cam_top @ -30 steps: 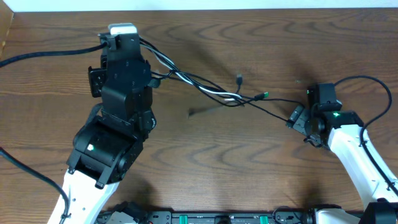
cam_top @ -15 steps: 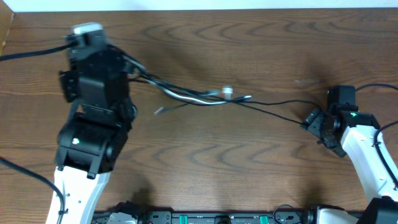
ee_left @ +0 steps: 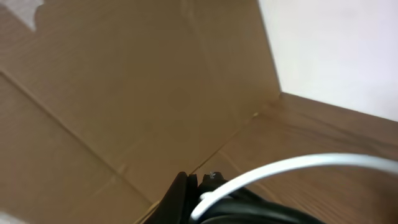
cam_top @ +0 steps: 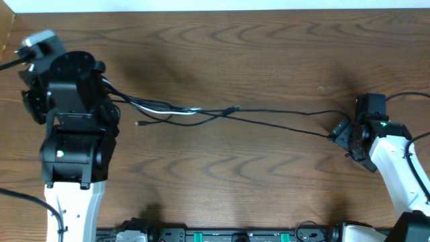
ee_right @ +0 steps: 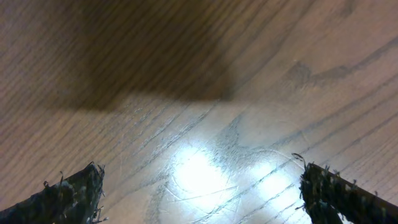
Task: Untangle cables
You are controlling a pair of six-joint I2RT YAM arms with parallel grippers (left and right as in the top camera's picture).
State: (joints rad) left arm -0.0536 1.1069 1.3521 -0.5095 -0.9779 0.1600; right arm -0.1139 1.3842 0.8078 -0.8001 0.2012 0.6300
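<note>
Now the left claw (ee_left: 196,185) has moved far over to the left side of the brown wooden table (cam_top: 235,181), and it dragged the cables along. It is closed tight on the thin white bendy cable (cam_top: 161,107), and likely on the thin black bendy cable (cam_top: 282,123) too. The messy loops in the middle got pulled flat, so both lie in long lines. They still cross near the middle. The black one reaches almost to the right claw (ee_right: 204,190), which is wide open with nothing in it. I think the tangle is looser but not undone.
</note>
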